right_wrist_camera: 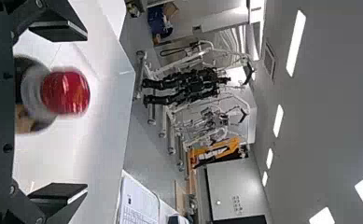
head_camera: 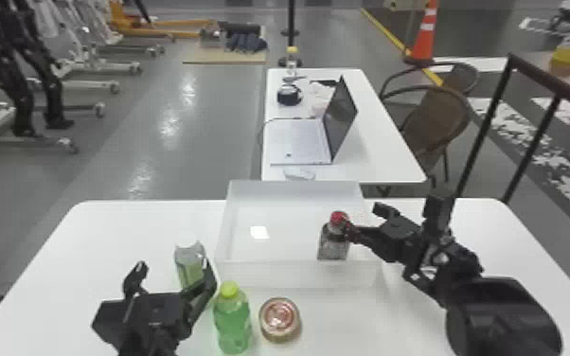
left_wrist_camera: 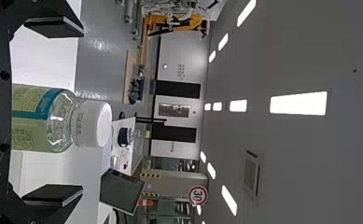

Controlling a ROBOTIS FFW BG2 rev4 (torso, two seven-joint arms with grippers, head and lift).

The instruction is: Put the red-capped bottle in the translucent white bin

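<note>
Well, we'd grasp this smooth, probably light bottle (head_camera: 333,245) round its middle, our left gripper (left_wrist_camera: 82,109) and right gripper (right_wrist_camera: 86,112) both spread wide.

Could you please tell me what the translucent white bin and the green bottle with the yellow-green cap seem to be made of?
The bin looks like smooth plastic with a soft sheen; its milky, partly see-through walls suggest that. The green bottle is probably glossy clear plastic, judging by its see-through, contoured body, though I can't rule out glass or tell whether the green is tint or drink.
</note>
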